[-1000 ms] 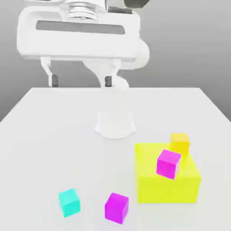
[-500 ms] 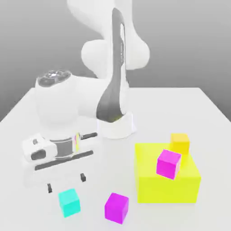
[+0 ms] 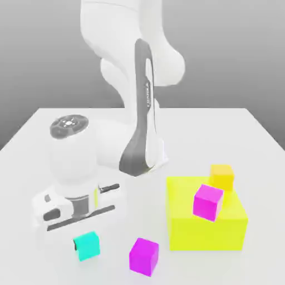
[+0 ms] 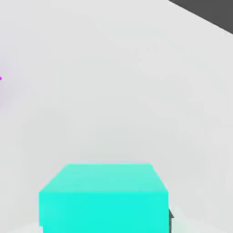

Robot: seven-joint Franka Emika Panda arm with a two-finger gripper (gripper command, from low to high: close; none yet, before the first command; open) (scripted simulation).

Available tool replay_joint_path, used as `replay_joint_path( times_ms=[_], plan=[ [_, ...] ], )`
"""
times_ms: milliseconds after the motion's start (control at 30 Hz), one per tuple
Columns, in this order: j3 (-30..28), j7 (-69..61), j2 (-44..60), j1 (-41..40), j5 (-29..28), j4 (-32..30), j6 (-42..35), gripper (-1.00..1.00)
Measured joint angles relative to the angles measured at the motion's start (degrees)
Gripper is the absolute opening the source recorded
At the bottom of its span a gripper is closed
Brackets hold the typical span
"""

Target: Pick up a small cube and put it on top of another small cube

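Fingers [image 4: 170, 220] closed on cyan cube [image 3: 87, 246]

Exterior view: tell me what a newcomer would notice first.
Likely the yellow block, toward the exterior view's right, bearing an orange cube and a magenta cube. Next, the white arm, reaching down at the left, its pincer closed on the cyan cube.

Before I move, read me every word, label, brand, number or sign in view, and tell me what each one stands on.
"FRANKA", most likely: small lettering running lengthwise on the arm, too small to be certain of each letter.
No readable text on the cyan cube, purple cube, magenta cube, orange cube or yellow block.
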Motion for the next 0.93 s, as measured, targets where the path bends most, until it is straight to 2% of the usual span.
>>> replay_joint_path(
  times_ms=[333,633,700,833,867,933],
  plan=[
    [9.39,16.46,-20.76,14.61,-1.43,-6.34,-14.04,-1.0],
    [23.18,30.87,-39.53,24.36,0.04,-12.2,-26.6,-1.0],
    [25.29,32.6,-40.27,25.4,0.38,-13.48,-25.99,-1.0],
    [27.06,33.44,-34.24,25.19,0.43,-16.05,-17.38,-1.0],
    [27.34,33.53,-32.96,25.05,0.39,-16.51,-15.64,1.0],
    [27.34,33.53,-32.96,25.05,0.4,-16.51,-15.65,1.0]
  ],
)
